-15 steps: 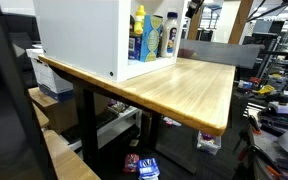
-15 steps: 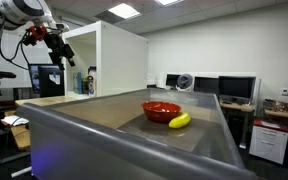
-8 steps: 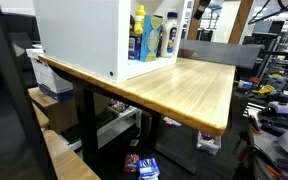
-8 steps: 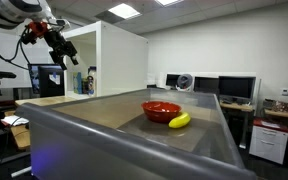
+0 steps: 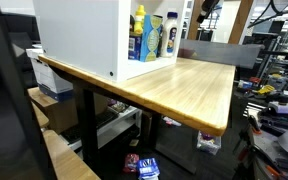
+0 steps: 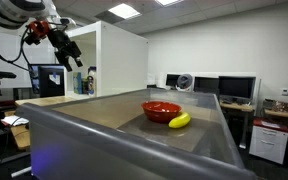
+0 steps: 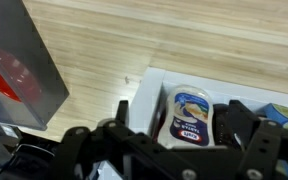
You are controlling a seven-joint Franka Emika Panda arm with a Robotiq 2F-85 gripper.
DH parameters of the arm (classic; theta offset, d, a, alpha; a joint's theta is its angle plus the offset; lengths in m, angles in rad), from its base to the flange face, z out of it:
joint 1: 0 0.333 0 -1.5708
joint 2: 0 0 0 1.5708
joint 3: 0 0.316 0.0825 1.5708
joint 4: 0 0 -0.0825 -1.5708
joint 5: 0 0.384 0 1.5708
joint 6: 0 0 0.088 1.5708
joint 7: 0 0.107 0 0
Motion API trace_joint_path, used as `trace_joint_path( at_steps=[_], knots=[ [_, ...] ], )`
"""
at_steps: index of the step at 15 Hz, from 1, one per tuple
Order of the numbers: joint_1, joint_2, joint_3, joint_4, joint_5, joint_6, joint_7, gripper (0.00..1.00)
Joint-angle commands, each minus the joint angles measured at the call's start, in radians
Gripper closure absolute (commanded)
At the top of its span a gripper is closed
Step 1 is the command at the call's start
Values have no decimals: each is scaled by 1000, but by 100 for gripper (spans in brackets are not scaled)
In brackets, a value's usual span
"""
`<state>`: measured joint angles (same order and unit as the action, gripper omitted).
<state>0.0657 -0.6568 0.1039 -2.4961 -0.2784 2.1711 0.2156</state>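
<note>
Wooden table (image 5: 189,85), lab behind. Gripper (image 6: 72,52) wide open, empty, beside white cabinet (image 5: 84,35); wrist view: blue-label bottle (image 7: 191,112) at 4 o'clock.

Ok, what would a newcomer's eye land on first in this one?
The big white cabinet on the wooden table dominates, its open side showing a yellow-capped bottle among others. In an exterior view a red bowl with a banana next to it stands out on the grey surface. The open gripper hangs high beside the cabinet, above a blue-labelled bottle in the wrist view.
</note>
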Motion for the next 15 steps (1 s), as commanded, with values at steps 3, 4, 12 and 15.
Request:
trace_joint_path(
  at_steps=[3,4,12,15],
  knots=[
    [-75,-33,-2,-43,-22,-19,-21,0],
    [-83,-33,-6,-45,-22,-28,-25,0],
    [-122,-14,-58,-60,5,-30,-47,0],
    [-122,-19,-69,-61,7,-29,-60,0]
  ],
)
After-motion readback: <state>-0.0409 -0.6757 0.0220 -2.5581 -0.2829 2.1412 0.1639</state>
